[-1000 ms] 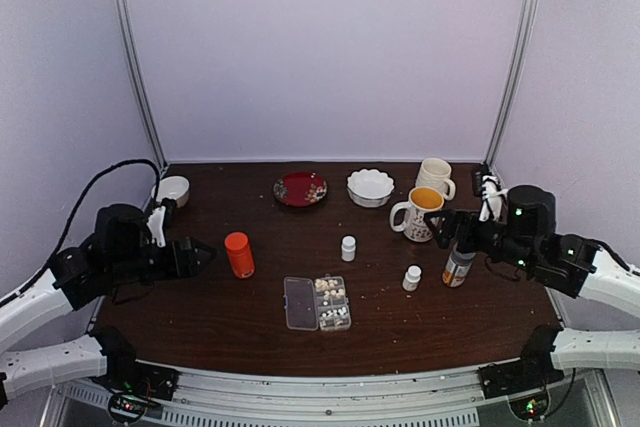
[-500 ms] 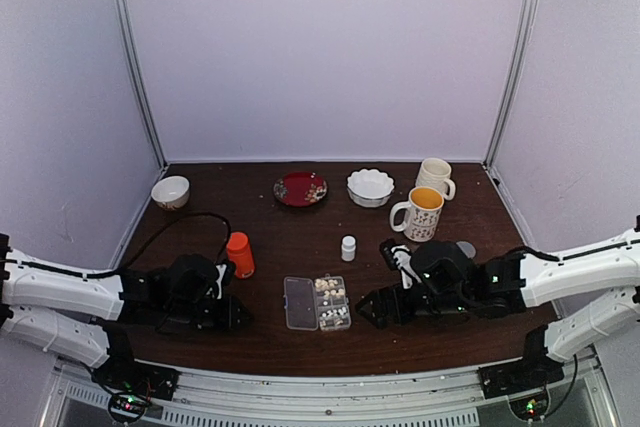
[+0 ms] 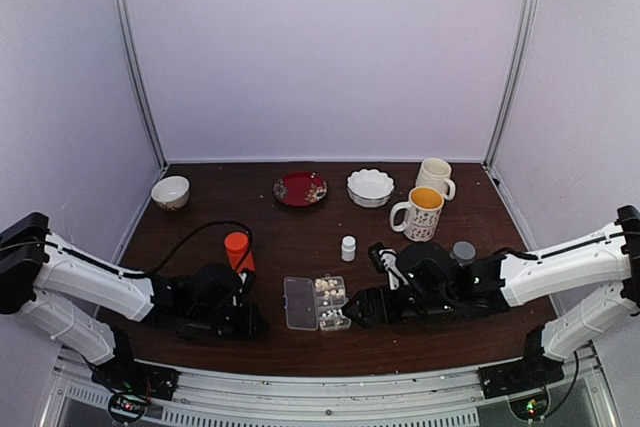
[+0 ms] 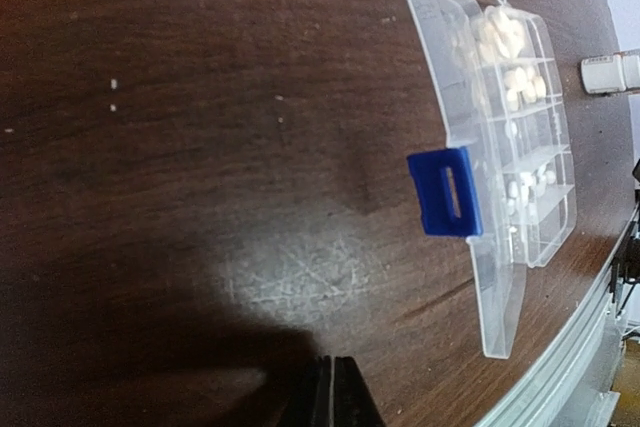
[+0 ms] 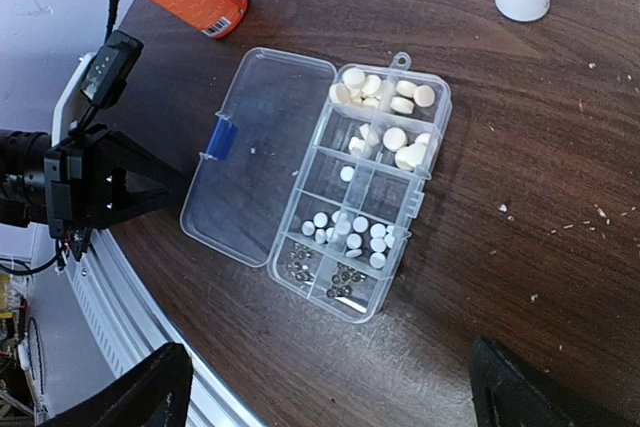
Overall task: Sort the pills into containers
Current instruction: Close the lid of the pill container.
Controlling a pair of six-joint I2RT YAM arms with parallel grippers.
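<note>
The clear pill box (image 3: pixel 330 303) lies open near the table's front, its lid (image 5: pixel 258 167) flat to the left with a blue latch (image 4: pixel 445 192). Its cells (image 5: pixel 372 197) hold beige pills (image 5: pixel 395 137), smaller white pills (image 5: pixel 348 229) and dark bits in the nearest cells. My left gripper (image 3: pixel 256 325) is low on the table left of the lid, shut with nothing in it (image 4: pixel 333 392). My right gripper (image 3: pixel 354 307) hovers low just right of the box, wide open (image 5: pixel 330 387), with the box ahead of its fingertips.
An orange bottle (image 3: pixel 238 252) stands behind the left arm. A white bottle (image 3: pixel 348 247) is behind the box. Two mugs (image 3: pixel 420 213), a white bowl (image 3: pixel 370 187), a red plate (image 3: pixel 300 189) and a small bowl (image 3: pixel 170 191) line the back. The table's front rail (image 5: pixel 130 317) is close.
Both arms have come down from raised poses to the table on either side of the pill box. The left gripper has shut; the right stays open.
</note>
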